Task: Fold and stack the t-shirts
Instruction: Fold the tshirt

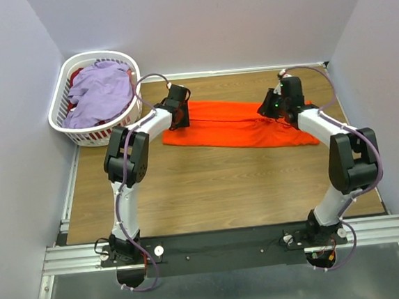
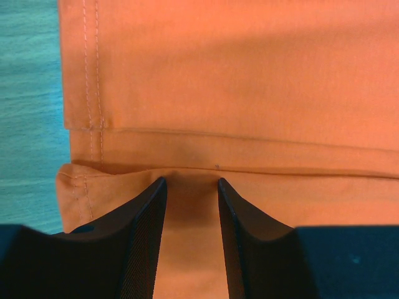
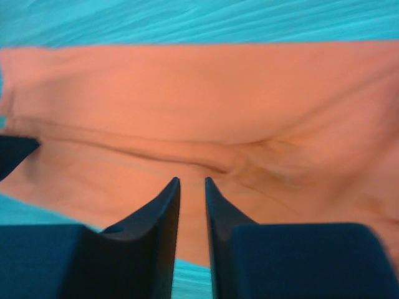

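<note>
The bright orange t-shirt lies as a long folded strip across the far middle of the wooden table. My left gripper is down at its left end. In the left wrist view its jaws stand apart over flat orange cloth, just short of a fold line. My right gripper is at the strip's right end. In the right wrist view its jaws are nearly together with the orange cloth below them. The lavender t-shirt lies bunched in the basket.
The white slotted laundry basket stands at the far left corner of the table, with some red cloth under the lavender one. Grey walls close in the back and both sides. Bare wood table lies between the shirt and the arm bases.
</note>
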Motion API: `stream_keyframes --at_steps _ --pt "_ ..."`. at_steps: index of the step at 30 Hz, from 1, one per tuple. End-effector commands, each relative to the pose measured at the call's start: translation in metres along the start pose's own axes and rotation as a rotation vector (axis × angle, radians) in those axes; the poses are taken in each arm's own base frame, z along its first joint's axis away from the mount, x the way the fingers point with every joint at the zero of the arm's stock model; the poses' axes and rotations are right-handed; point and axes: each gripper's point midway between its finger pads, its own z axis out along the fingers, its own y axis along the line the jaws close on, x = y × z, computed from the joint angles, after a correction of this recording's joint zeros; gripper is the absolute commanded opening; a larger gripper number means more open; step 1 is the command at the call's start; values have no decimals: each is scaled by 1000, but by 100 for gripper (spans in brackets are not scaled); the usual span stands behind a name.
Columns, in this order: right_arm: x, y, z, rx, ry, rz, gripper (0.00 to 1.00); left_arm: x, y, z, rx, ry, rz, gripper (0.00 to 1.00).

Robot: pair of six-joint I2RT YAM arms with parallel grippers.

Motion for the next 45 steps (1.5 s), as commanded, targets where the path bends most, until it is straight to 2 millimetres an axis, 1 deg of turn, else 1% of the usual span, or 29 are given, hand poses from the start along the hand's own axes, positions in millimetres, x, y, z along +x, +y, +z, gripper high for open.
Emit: stream_keyframes --at_steps 1,3,5,6,7,8,9,10,11,12,13,14,15,16,17,18,19,20,21,22,24,27,29,31,32,33,36,39,45 --pt "-26 -35 -22 119 -102 46 32 -27 9 -22 -35 -56 -7 47" --pt "-32 -48 -29 155 -126 68 38 -38 5 -37 -17 -89 -11 48" --pt "-28 -55 -30 170 -123 94 41 -40 4 -51 -3 -107 -4 50" --pt "-27 -60 -31 190 -128 116 44 -53 2 -71 15 -155 -12 52" --pt "-26 -64 -31 201 -126 127 47 -48 5 -77 16 -153 -8 53" --pt "-21 -66 -30 208 -118 134 48 -58 5 -97 26 -197 -6 54" --pt "-19 -69 -29 213 -112 145 49 -60 8 -105 26 -215 -8 55" --pt "-15 -71 -27 218 -101 150 50 -49 13 -108 16 -202 -2 56" --pt "-13 -73 -25 221 -96 158 49 -55 17 -127 8 -244 -4 56" --pt "-12 -72 -24 214 -90 160 49 -56 22 -135 -1 -264 -6 58" --pt "-8 -74 -20 216 -76 161 49 -41 30 -136 -22 -249 -1 58" --pt "-8 -73 -18 212 -74 162 49 -38 35 -142 -31 -262 -5 59" --pt "-12 -71 -16 198 -74 152 47 -46 38 -162 -33 -323 -14 59" --pt "-12 -71 -13 195 -70 147 46 -43 43 -169 -39 -339 -14 59" --pt "-11 -72 -9 197 -61 146 44 -33 50 -179 -44 -351 -14 59" --pt "-13 -74 -8 202 -64 142 42 -34 54 -185 -56 -379 -19 59" --pt "-17 -73 -6 204 -73 138 38 -19 62 -182 -73 -365 -9 59" --pt "-14 -77 -1 213 -62 136 36 -23 66 -195 -77 -412 -19 59" --pt "-19 -76 1 209 -66 132 34 -19 69 -197 -83 -419 -16 59" --pt "-16 -77 4 211 -58 130 34 -8 74 -193 -98 -409 -13 59" --pt "-15 -77 8 205 -49 128 34 -7 77 -200 -95 -438 -20 59" --pt "-2 -79 17 196 -9 130 33 -3 76 -196 -89 -434 -8 59" --pt "7 -81 20 190 14 138 32 -3 76 -194 -89 -432 -3 59" --pt "19 -77 20 167 46 155 31 -4 74 -190 -86 -426 0 59" --pt "21 -75 20 159 50 161 31 -6 73 -190 -79 -426 1 59" --pt "29 -73 19 151 68 165 30 -6 68 -189 -59 -425 2 59" --pt "38 -63 16 129 87 159 29 -8 65 -190 -40 -429 4 59" --pt "43 -59 15 121 97 166 29 -8 65 -191 -39 -433 3 59" --pt "54 -59 18 126 122 167 29 -6 65 -191 -37 -430 6 59"
